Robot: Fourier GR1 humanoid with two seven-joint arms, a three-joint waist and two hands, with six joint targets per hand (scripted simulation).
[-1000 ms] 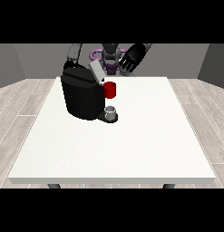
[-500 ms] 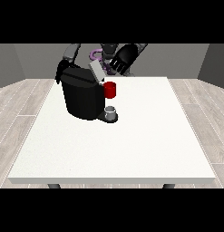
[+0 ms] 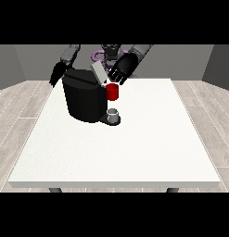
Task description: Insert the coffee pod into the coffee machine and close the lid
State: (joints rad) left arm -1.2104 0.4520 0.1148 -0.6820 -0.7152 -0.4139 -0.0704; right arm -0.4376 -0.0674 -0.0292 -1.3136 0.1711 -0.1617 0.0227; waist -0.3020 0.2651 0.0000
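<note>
The black coffee machine (image 3: pixel 87 99) stands at the table's far left of centre. Its grey lid (image 3: pixel 98 73) is tilted up at the top. A red cylinder (image 3: pixel 113 91) sticks out of the machine's front, above a small grey cup (image 3: pixel 114 114) on the drip base. The hand at the view's right (image 3: pixel 123 68) hovers just right of the raised lid, fingers spread and pointing down towards it, holding nothing that I can see. The hand at the view's left (image 3: pixel 56 74) hangs by the machine's back left corner with straight fingers. No separate coffee pod shows.
The white table (image 3: pixel 134 148) stretches wide towards the camera and to the right of the machine. The robot's torso (image 3: pixel 108 52) is behind the far edge. Wooden floor surrounds the table.
The hand at the view's right has come down and towards the camera, close to the lid. The hand at the view's left has dropped beside the machine. The lid is still tilted up.
</note>
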